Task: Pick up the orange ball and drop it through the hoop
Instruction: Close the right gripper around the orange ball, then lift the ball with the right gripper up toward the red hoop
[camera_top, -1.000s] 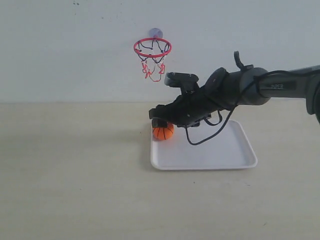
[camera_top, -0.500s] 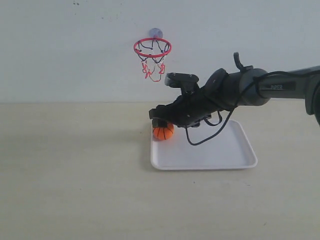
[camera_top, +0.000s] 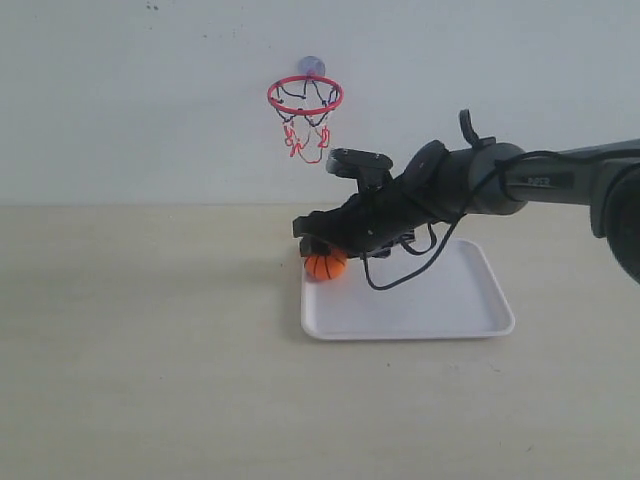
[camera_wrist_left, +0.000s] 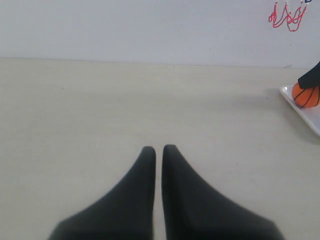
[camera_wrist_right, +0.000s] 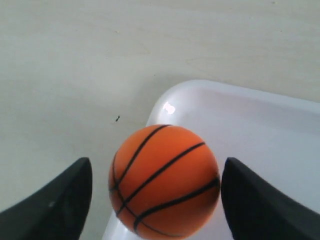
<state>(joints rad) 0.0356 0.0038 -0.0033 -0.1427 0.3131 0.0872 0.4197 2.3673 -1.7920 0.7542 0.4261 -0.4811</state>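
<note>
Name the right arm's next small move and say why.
Probably close the right jaws on the orange ball. The right wrist view shows it between them at a corner of the white tray, with a gap visible on one side, so it isn't gripped yet.

We count one orange ball (camera_top: 325, 266), one hoop (camera_top: 305, 111), one white tray (camera_top: 445, 300), two grippers: left gripper (camera_wrist_left: 159, 149) and right gripper (camera_wrist_right: 157, 167)

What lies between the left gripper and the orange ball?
Only bare table, then the rim of the white tray just before the orange ball. The left wrist view shows it, beyond the left gripper.
</note>
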